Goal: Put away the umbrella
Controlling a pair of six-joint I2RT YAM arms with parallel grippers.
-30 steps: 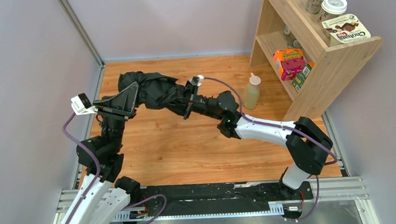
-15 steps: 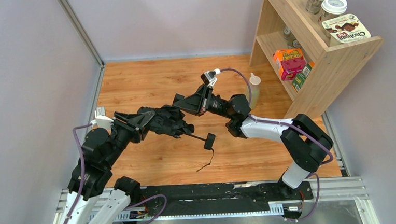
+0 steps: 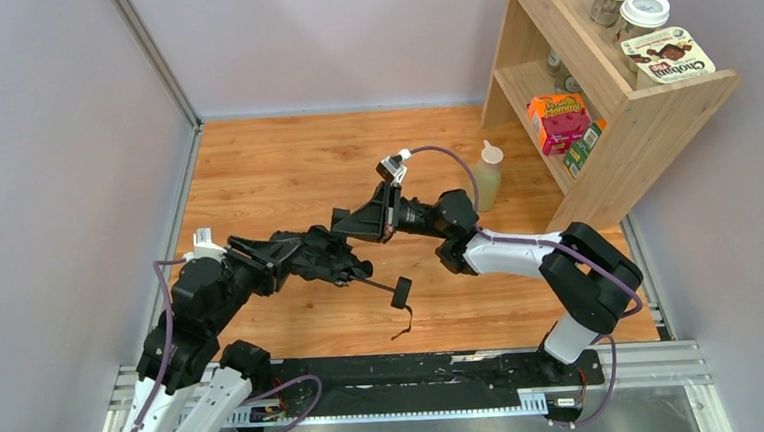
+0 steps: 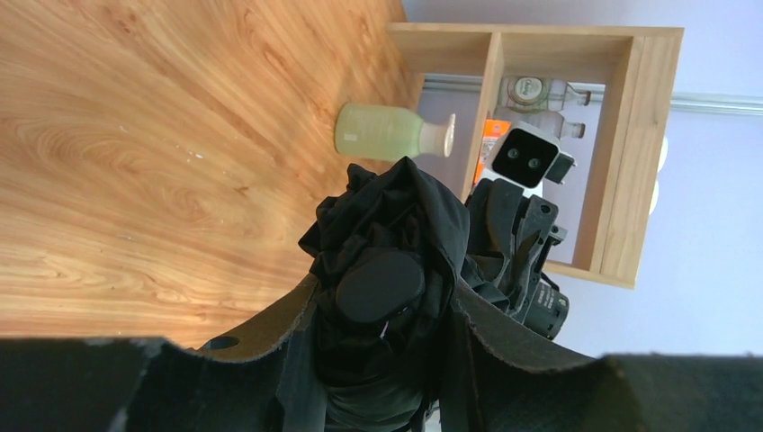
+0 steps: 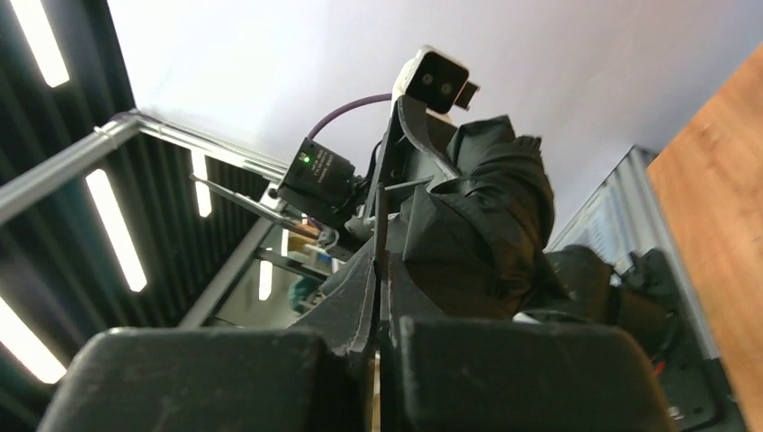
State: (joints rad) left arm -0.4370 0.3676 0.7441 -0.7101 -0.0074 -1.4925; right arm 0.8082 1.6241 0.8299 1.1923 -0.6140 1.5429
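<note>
Black umbrella (image 3: 322, 255) between left jaws — right jaws pinched shut alongside

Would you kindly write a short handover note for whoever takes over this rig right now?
Left gripper: shut on the umbrella, around its bundled canopy.
Right gripper: fingers shut, pressed against the canopy's far side; whether fabric is pinched is unclear.
Umbrella: lifted above the table, shaft and knob handle pointing toward the bases, strap dangling.
Done: canopy gathered.
Left: shaft apparently still extended; stow the umbrella.
</note>
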